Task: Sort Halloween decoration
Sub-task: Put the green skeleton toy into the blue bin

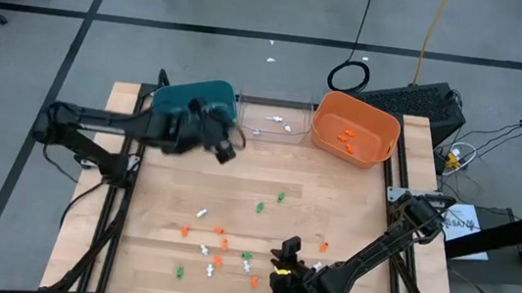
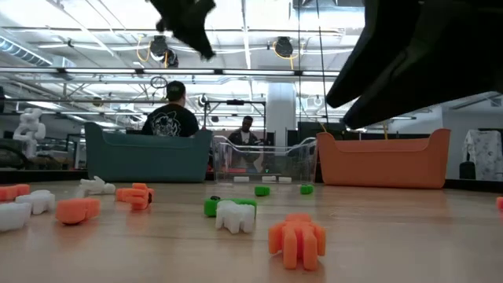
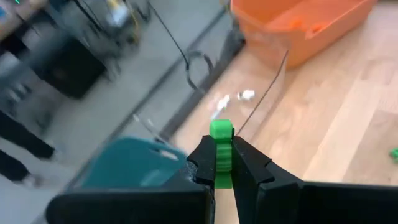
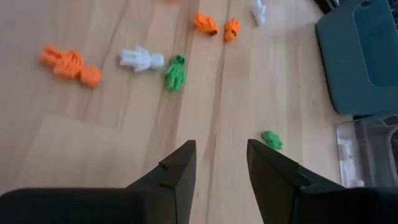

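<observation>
Carrying green trinket (image 3: 221,152) pinched in my left tool (image 1: 225,148), high by teal bin (image 1: 193,96) at far left. Next: centre over bin, release. Right tool (image 4: 221,163) spread over near worktop (image 1: 354,197), other trinkets (image 1: 217,256) scattered there.

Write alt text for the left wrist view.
The left gripper pinches a green trinket between its dark fingers, above the teal bin. Beyond lie the clear bin holding white pieces and the orange bin on the wooden table.
</observation>
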{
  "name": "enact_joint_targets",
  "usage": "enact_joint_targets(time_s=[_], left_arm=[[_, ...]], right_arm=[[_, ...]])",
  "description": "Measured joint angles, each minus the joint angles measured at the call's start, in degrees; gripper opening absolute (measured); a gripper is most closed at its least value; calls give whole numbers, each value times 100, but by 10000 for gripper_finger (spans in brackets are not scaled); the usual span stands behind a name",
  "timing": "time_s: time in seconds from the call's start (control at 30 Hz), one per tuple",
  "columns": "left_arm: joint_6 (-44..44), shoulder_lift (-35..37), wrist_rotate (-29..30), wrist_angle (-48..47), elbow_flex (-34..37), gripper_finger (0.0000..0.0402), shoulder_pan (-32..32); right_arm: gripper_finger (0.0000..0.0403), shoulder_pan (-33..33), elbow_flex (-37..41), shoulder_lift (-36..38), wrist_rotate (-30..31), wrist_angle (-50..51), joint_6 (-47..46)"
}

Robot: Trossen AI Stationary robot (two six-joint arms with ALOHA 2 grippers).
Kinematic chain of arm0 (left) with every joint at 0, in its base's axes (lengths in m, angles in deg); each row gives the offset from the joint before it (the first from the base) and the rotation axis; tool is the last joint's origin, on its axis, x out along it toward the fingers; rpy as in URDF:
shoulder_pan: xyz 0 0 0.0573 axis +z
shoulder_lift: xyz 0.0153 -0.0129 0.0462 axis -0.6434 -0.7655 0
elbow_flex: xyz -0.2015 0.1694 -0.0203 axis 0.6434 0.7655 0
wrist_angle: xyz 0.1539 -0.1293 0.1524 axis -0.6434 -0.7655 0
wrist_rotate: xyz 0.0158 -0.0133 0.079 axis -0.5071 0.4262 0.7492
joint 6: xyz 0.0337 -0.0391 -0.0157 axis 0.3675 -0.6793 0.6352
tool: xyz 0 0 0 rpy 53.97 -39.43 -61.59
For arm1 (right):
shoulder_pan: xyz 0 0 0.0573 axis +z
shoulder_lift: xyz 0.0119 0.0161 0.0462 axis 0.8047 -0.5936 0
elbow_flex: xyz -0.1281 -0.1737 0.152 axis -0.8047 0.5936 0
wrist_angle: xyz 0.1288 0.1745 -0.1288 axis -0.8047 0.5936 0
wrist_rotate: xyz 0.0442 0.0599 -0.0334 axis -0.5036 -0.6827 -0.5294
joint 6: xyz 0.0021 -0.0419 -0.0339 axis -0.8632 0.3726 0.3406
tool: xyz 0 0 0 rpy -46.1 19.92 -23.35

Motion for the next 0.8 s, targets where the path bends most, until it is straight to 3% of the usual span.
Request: enact_joint_targets(time_s=[0.37, 0.5, 0.8], left_arm=[[29, -151, -1900, -1029, 0, 23, 2145], [37, -162, -2129, -1505, 8, 22, 2692], [246, -345, -2430, -1536, 573, 22, 3410]], right_arm=[[128, -35, 0, 20, 21, 78, 131], [128, -35, 0, 20, 10, 75, 131], [128, -35, 0, 22, 2, 53, 60]])
